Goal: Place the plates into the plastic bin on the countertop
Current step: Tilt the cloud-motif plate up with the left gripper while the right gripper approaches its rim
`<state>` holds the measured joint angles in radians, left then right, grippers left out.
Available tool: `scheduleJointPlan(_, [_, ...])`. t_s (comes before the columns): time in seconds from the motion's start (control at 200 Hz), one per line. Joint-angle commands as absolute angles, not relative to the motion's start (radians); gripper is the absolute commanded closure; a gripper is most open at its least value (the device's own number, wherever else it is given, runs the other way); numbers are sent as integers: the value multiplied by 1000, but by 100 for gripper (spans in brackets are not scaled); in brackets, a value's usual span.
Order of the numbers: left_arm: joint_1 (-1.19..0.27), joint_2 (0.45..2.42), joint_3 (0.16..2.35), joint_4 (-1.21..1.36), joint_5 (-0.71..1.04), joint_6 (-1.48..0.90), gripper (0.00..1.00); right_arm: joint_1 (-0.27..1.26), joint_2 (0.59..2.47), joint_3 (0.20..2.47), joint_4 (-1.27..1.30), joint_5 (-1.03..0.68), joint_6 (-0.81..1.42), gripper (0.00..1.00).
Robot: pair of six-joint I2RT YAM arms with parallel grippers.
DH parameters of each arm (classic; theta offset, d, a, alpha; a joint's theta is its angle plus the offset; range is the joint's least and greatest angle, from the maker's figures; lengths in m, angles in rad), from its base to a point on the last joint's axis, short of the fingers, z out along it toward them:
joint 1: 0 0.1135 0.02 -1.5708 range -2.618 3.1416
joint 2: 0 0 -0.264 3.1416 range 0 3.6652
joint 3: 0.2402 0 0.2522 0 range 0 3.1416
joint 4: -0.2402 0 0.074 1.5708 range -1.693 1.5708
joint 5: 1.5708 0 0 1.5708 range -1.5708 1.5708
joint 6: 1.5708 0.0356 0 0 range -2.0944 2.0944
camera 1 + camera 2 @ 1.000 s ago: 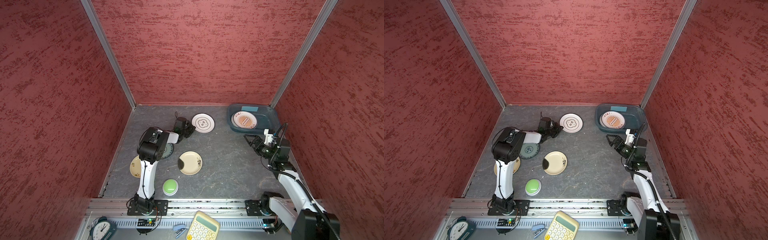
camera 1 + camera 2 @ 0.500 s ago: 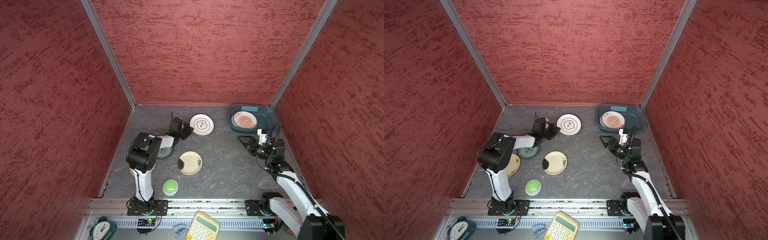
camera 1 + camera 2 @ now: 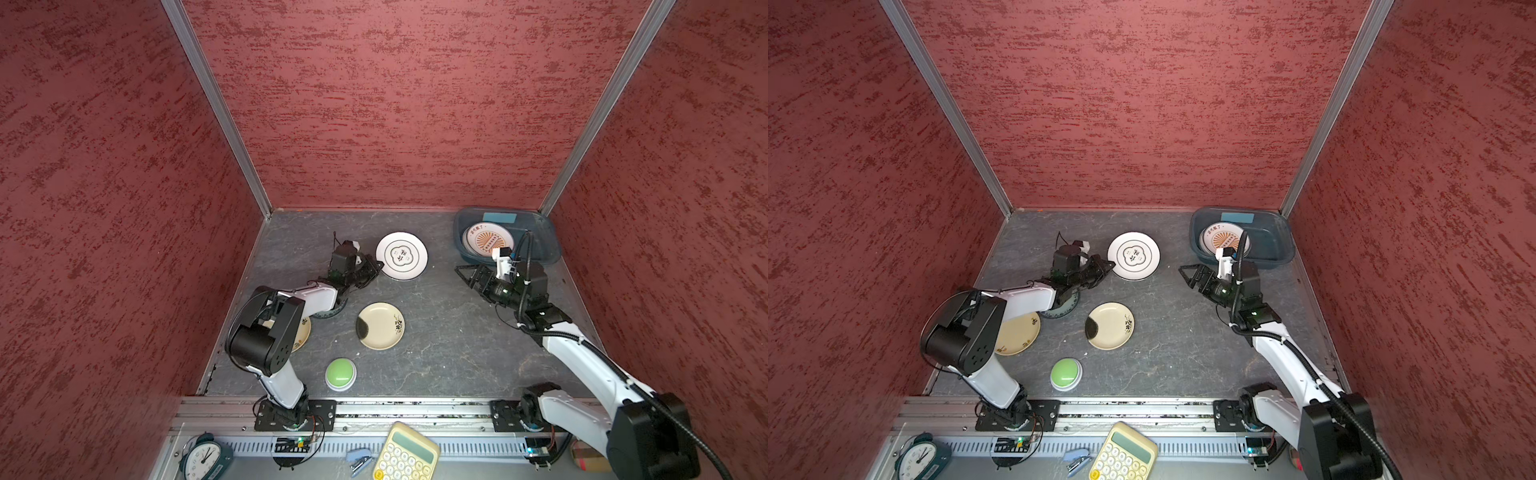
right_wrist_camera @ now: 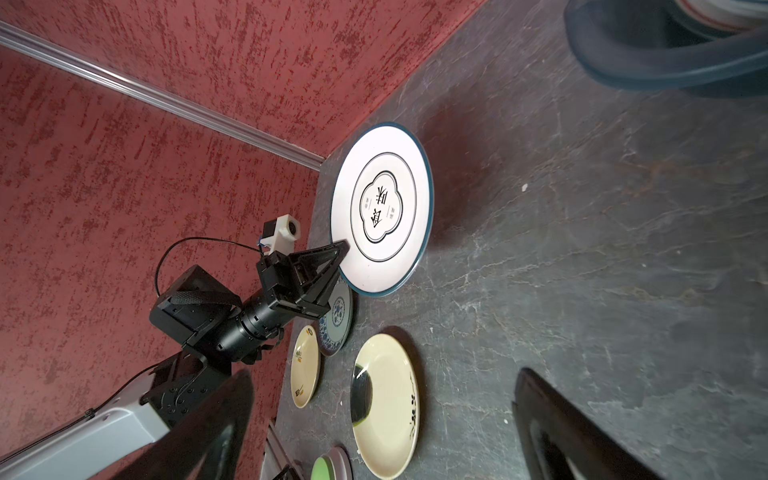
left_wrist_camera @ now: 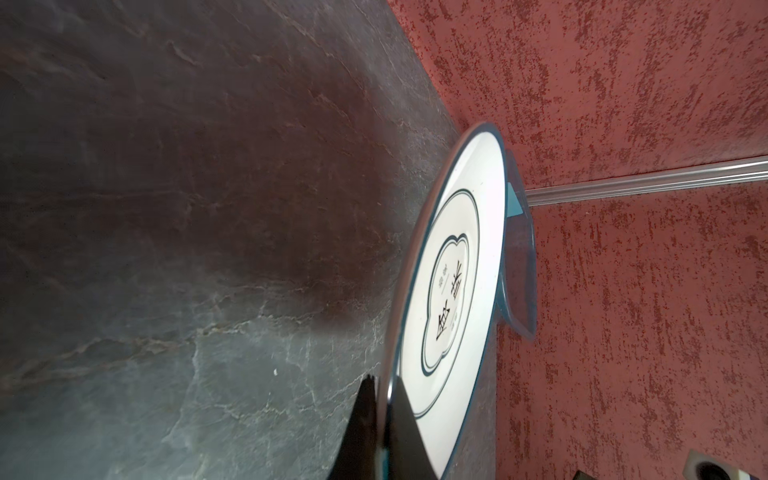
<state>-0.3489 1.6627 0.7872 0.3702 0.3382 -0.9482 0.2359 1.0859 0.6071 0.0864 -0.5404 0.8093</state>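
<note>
My left jaws (image 3: 376,264) are pinched tight on the near rim of the white plate (image 3: 401,255), which stretches straight ahead of their tips. I cannot tell whether it has cleared the countertop (image 3: 440,332). My right jaws (image 3: 1192,277) gape wide with nothing between them, and the bin (image 3: 538,245) is close beside them. An orange-print plate (image 3: 484,239) lies in it, so I judge that part done. Four remain out: the white one, a cream plate (image 3: 380,326) ahead of my right jaws, and behind my left jaws another cream plate (image 3: 1019,334) and a patterned plate (image 4: 336,316).
</note>
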Motion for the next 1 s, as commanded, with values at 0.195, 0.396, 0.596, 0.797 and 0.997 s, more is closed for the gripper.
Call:
scheduleJointPlan(0.195, [-346,1419,651,327,276,-894,100,367,1227,700,191,-476,794,5])
scheduleJointPlan(0.396, [-343,1321,597,296,246,-896,100,424,1335,746,252,-489,800,9])
scheduleJointPlan(0.596, [-342,1292,566,309,263,-926,100,444,1445,801,314,-521,828,13])
scheduleJointPlan(0.797, [-343,1268,563,311,292,-958,100,450,1528,824,333,-498,829,20])
scheduleJointPlan(0.997, [-344,1263,571,332,337,-1003,100,454,1567,855,311,-498,821,28])
